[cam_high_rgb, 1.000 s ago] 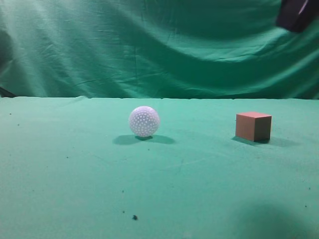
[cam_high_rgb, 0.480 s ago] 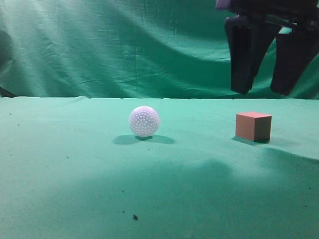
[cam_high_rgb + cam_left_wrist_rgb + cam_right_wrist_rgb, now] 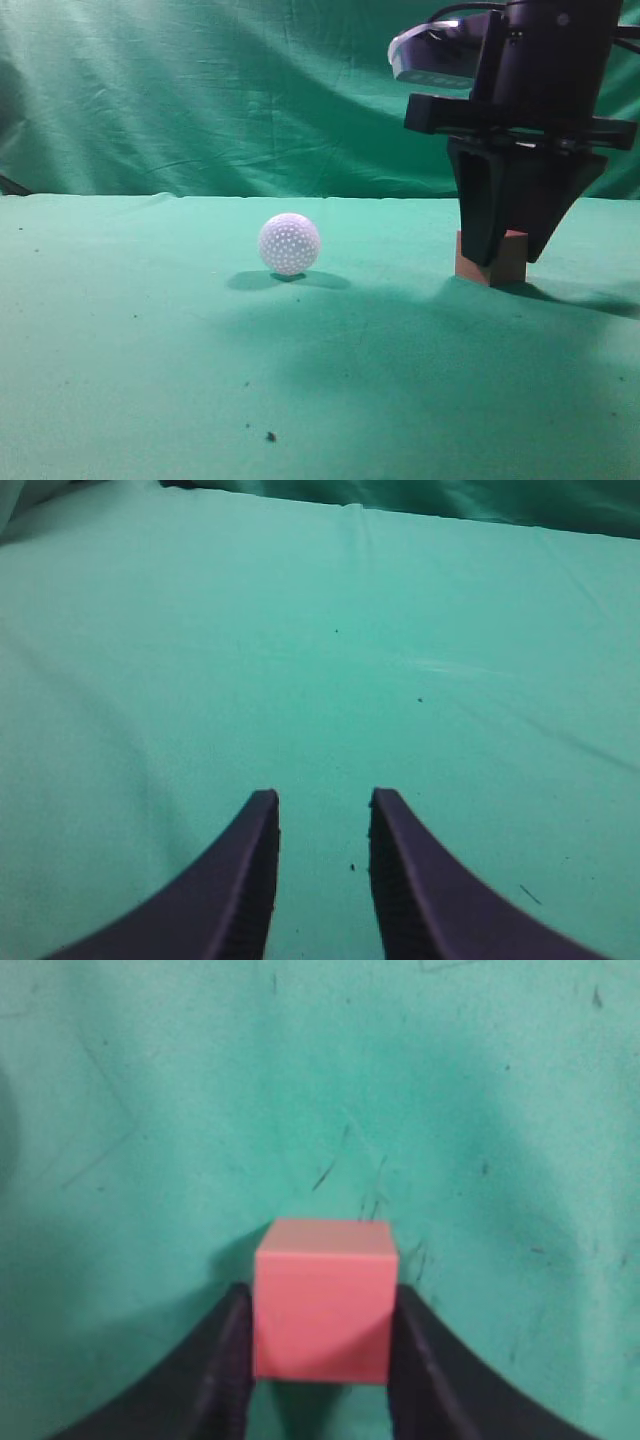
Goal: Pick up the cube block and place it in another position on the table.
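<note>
The cube block, reddish-brown, sits on the green table at the right, partly hidden behind my right gripper. In the right wrist view the cube block is between the two dark fingers of the right gripper, which touch its left and right faces. It still rests on the cloth. My left gripper is open and empty over bare green cloth; it does not show in the exterior view.
A white dimpled ball rests on the table to the left of the cube, well apart from it. A wrinkled green backdrop hangs behind the table. Small dark specks dot the cloth near the front.
My right arm has come down from the upper right onto the cube, with a finger on each side. The cube has shifted slightly left. The ball has not moved.
</note>
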You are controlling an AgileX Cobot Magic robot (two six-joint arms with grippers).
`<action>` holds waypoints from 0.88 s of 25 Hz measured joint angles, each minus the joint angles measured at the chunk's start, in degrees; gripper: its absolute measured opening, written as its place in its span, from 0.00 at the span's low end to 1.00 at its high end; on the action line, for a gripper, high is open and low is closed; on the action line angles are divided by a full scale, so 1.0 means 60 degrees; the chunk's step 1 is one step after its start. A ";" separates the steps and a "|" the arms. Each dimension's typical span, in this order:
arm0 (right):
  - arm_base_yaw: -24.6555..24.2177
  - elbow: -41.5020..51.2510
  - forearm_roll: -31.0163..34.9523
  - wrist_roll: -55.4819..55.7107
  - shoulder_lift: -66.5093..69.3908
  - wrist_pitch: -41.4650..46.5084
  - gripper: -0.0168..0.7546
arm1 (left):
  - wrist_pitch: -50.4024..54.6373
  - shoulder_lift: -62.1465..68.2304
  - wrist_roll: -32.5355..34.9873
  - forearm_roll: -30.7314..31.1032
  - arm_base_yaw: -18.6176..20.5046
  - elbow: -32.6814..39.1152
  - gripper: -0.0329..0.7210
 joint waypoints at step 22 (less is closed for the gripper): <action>-0.2262 -0.3368 -0.1694 0.1763 0.1355 0.0685 0.31 | 0.0000 0.0000 0.0000 0.0000 0.0000 0.0000 0.39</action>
